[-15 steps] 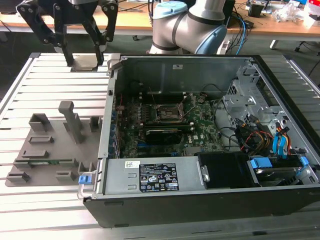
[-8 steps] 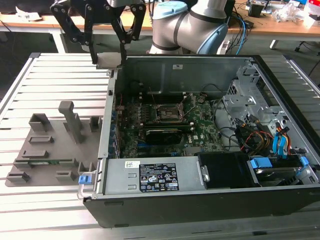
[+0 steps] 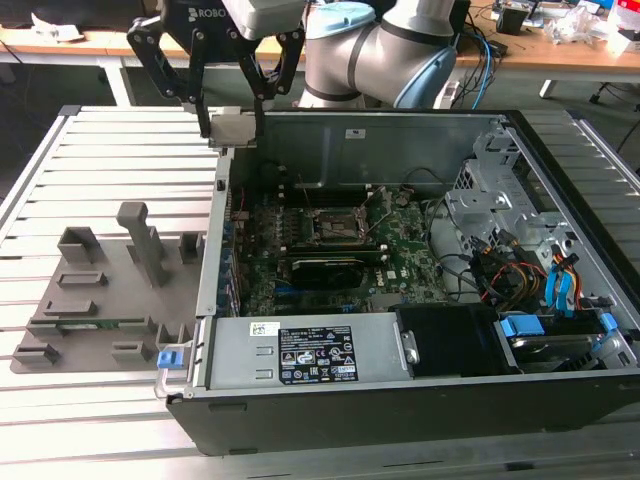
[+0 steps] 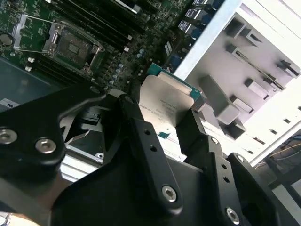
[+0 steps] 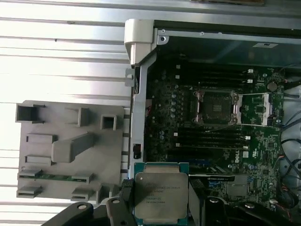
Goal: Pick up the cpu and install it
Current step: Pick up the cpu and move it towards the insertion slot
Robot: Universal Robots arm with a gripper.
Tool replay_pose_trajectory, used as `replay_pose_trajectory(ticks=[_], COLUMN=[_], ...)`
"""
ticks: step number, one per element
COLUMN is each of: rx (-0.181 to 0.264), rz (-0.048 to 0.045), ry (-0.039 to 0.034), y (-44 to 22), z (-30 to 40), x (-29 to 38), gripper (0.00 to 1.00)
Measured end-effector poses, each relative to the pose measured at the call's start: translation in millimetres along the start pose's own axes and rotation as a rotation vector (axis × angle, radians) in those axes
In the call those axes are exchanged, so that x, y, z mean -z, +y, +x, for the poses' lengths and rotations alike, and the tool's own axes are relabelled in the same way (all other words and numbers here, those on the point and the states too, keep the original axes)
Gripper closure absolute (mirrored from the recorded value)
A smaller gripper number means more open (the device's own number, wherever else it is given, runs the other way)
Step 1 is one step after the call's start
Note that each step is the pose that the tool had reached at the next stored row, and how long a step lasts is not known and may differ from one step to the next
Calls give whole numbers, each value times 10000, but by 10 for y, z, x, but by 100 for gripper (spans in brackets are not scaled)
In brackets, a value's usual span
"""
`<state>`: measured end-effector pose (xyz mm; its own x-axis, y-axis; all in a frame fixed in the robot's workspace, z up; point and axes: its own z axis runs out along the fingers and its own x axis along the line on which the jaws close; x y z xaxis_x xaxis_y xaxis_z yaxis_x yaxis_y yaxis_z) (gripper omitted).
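Observation:
My gripper hangs high over the far corner of the open computer case, on the exterior view's left, shut on the cpu. The cpu is a small flat square chip with a silvery top and a green edge. In both wrist views it sits clamped between the two black fingers. The open black cpu socket with its metal latch lies on the green motherboard, lower and toward the exterior view's right of the gripper. In the wrist views the socket holds nothing.
A long black graphics card lies just in front of the socket. The black case has tall walls, cables and a drive cage on the exterior view's right. A grey fixture tray with upright holders sits on the slatted table beside the case.

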<state>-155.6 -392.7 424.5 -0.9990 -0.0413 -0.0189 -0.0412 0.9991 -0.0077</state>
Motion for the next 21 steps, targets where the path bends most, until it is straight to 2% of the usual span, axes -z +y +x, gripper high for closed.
replay_pose_trajectory(ticks=[4,9,12,16,19,21], rx=[0,1,1,1,1,0], rz=[0,2,11,11,11,10], ry=[28,44,59,69,81,84], y=[22,71,178,229,279,292], z=[-69,-160,-276,-342,-439,-456], x=[-135,-220,-279,-360,-495,-542], gripper=[45,45,45,45,45,45])
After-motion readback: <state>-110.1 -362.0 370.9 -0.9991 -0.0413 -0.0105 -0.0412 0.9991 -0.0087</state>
